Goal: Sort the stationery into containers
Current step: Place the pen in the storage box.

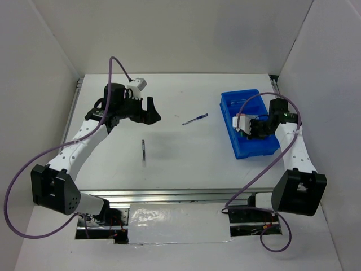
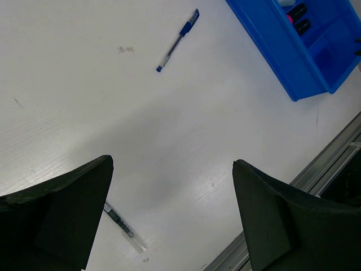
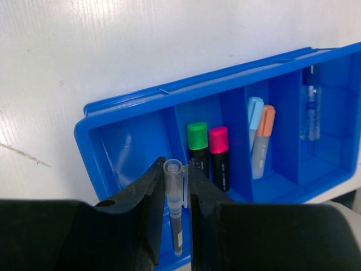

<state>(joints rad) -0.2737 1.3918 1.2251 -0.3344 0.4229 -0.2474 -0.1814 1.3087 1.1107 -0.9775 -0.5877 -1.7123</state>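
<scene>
From above, the blue tray (image 1: pixel 240 100) sits by the right edge of the table. The right gripper (image 1: pixel 252 131) hangs over it. The left gripper (image 1: pixel 149 110) is toward the far left corner. A blue pen (image 1: pixel 195 119) and a grey pen (image 1: pixel 144 151) lie apart near the middle.

The left wrist view shows the left gripper spread wide, holding nothing.

The right wrist view shows the right gripper pinching a clear pen (image 3: pixel 174 175) in the tray's end box. Next door lie a green-capped highlighter (image 3: pixel 198 144) and a pink-capped highlighter (image 3: pixel 219 148).
</scene>
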